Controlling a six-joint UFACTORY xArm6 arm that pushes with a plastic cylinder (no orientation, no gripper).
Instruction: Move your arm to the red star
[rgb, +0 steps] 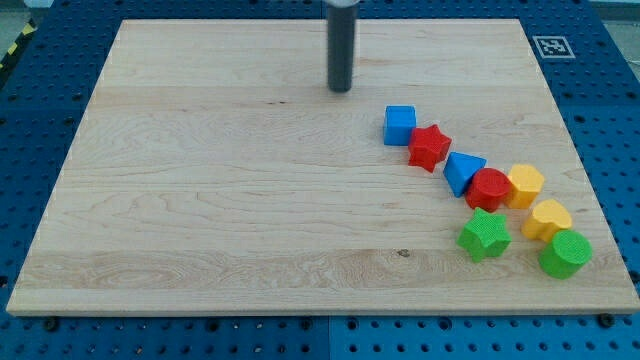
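The red star (428, 147) lies on the wooden board (220, 200) right of centre, touching the blue cube (400, 124) at its upper left and close to the blue triangle (462, 170) at its lower right. My tip (341, 89) is the lower end of the dark rod near the view's top centre. It stands up and to the left of the red star, apart from it, with the blue cube between them.
A red round block (489, 189), a yellow hexagon (525, 185), a yellow heart (547, 219), a green star (484, 235) and a green cylinder (565, 253) cluster at lower right. A fiducial marker (551, 46) sits at the board's top right corner.
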